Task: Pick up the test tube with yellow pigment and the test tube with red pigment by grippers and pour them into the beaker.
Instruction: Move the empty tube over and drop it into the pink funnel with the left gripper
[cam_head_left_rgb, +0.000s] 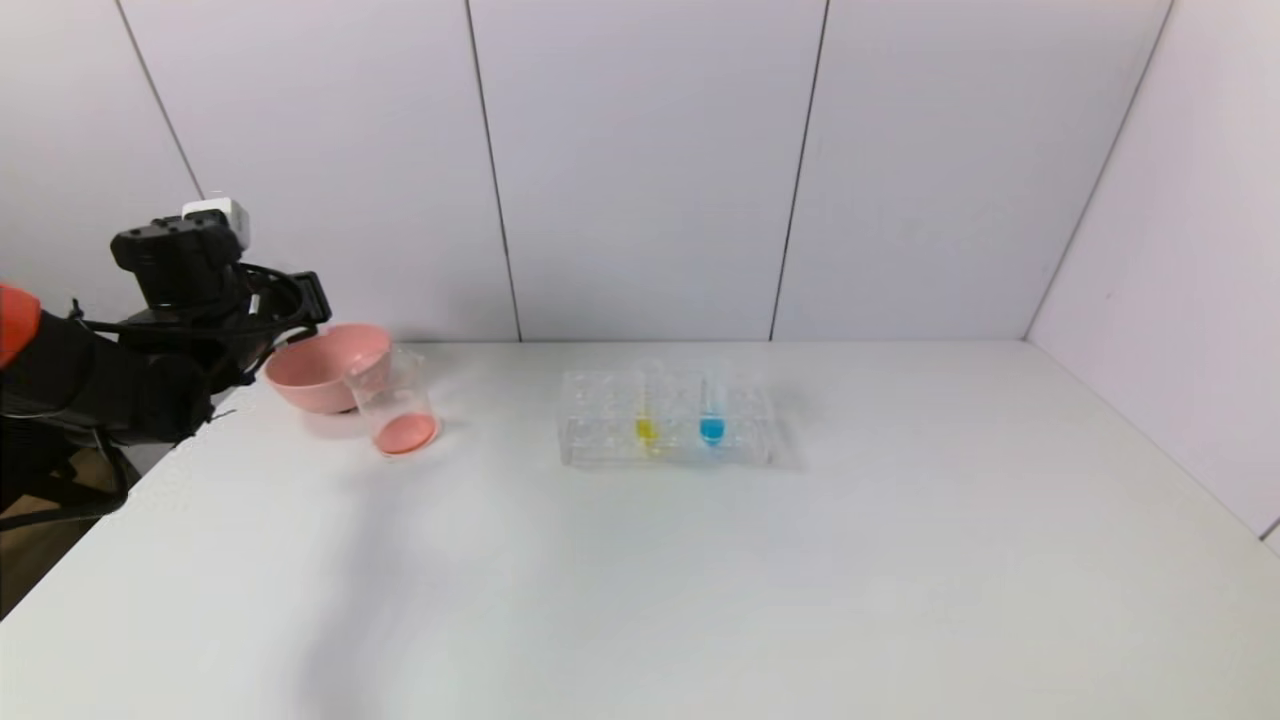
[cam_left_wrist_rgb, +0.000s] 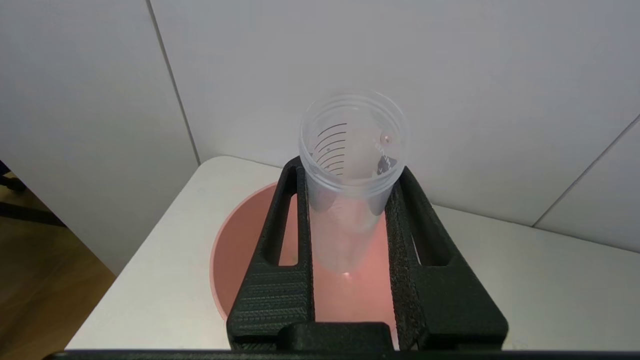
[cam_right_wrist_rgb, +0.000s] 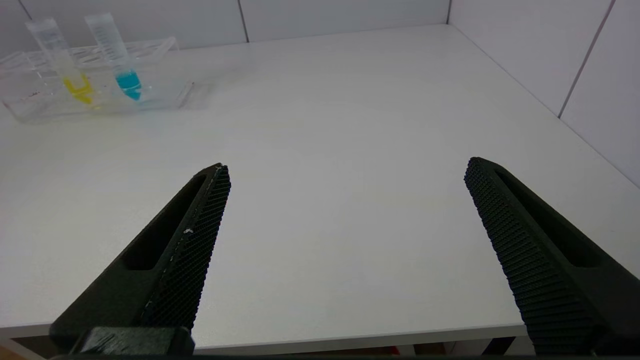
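Note:
My left gripper (cam_left_wrist_rgb: 350, 170) is shut on the test tube with red pigment (cam_left_wrist_rgb: 345, 220), a clear graduated tube that shows no liquid, only a small reddish drop near its rim. It hangs over the pink bowl (cam_left_wrist_rgb: 240, 250). In the head view this gripper (cam_head_left_rgb: 305, 300) is at the far left, just above the bowl (cam_head_left_rgb: 320, 370). The beaker (cam_head_left_rgb: 393, 410) stands beside the bowl with red-orange liquid at its bottom. The test tube with yellow pigment (cam_head_left_rgb: 646, 415) stands upright in the clear rack (cam_head_left_rgb: 600, 420); it also shows in the right wrist view (cam_right_wrist_rgb: 62, 60). My right gripper (cam_right_wrist_rgb: 345, 170) is open and empty above the table's front edge.
A tube with blue liquid (cam_head_left_rgb: 711, 415) stands in the rack to the right of the yellow one, and shows in the right wrist view (cam_right_wrist_rgb: 115, 55). White wall panels close the back and right sides of the table. The table's left edge lies below the left arm.

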